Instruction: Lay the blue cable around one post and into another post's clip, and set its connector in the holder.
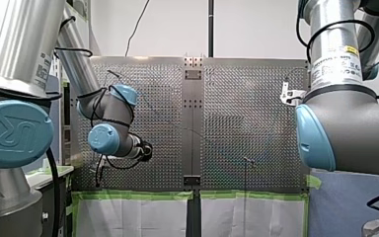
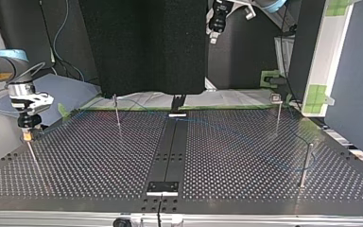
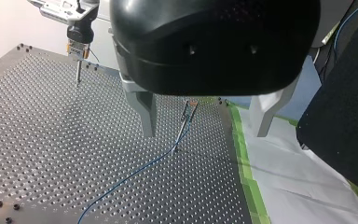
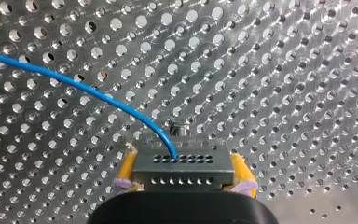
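— Yellow pads (image 4: pixel 127 170), far left of the black centre strip (image 2: pixel 169 146) in the top view: gripping what?
— My right gripper (image 4: pixel 184 181) clamps the grey connector (image 4: pixel 182 163); the blue cable (image 4: pixel 74 84) trails from it.
— And right of the strip?
— My left gripper (image 3: pixel 205 134), high up, fingers (image 3: pixel 145 112) spread, holding nothing.

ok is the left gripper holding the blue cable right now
No, the left gripper has its fingers spread with nothing between them, and the blue cable lies on the table below.

Perforated table (image 2: pixel 75 161), upright posts (image 2: pixel 305 165), blue cable (image 4: pixel 98 95) across it.
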{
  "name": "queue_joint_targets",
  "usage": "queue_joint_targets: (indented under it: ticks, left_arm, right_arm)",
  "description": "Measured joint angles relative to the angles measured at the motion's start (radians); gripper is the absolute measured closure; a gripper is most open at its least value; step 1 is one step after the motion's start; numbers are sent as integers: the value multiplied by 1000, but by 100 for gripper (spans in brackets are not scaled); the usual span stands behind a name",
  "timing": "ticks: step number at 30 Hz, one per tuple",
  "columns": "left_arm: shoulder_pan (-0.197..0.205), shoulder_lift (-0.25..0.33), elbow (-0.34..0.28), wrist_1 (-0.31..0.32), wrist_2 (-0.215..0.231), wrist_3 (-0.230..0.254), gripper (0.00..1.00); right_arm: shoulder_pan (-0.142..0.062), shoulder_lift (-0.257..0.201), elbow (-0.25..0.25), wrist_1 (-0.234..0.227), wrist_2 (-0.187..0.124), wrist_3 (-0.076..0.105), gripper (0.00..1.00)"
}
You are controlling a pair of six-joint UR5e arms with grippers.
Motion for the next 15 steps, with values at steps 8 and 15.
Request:
queue_joint_targets:
  ticks: [8,15]
  left_arm:
    - [0,0,0,1,0,0,0]
    - [1,0,0,0,-1,0,0]
  right_arm:
    - [1,0,1,-10,-12,2,100]
    - [2,1,1,-16,-13,7,100]
